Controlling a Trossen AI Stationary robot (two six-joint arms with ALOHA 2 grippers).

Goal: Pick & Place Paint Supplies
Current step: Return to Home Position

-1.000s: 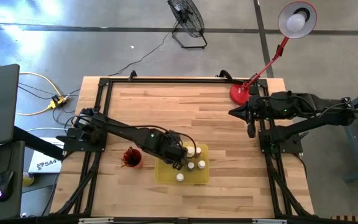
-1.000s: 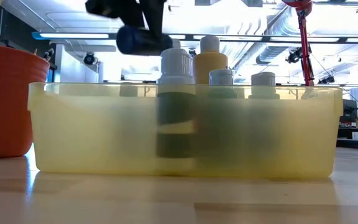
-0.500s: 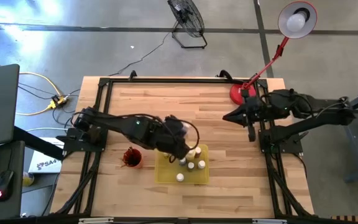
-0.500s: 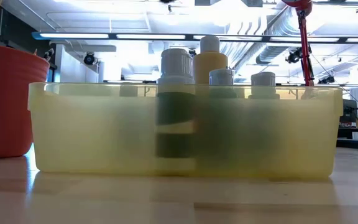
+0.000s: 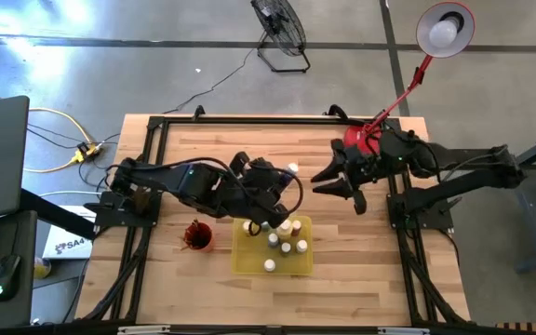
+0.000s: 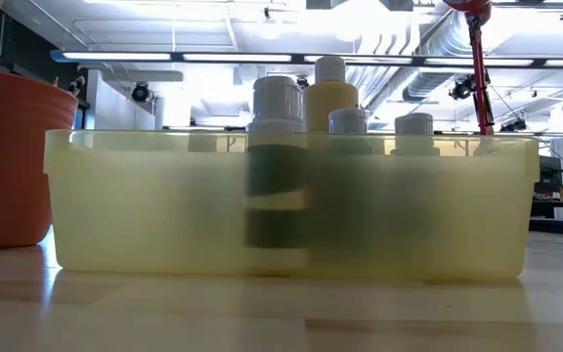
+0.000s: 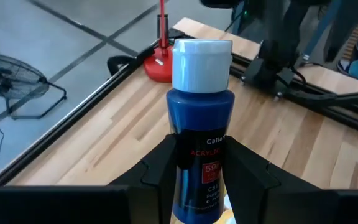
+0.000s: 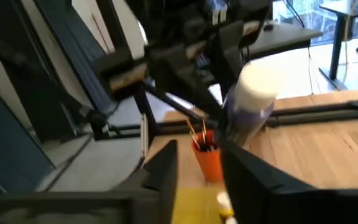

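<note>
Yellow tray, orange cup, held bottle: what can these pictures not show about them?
1. Low view: the translucent yellow plastic tray's cloudy wall blurs the bottles inside.
2. Low view: the left edge cuts off the orange plastic cup.
3. High view: its brushes are too small to count.
4. Left wrist view: the left gripper, shut on the blue paint bottle, covers part of its label. The open right gripper hangs beside it.

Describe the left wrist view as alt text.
A blue paint bottle with a pale cap stands upright, clamped between the dark left fingers over the wooden table. A red lamp base sits beyond it.
</note>
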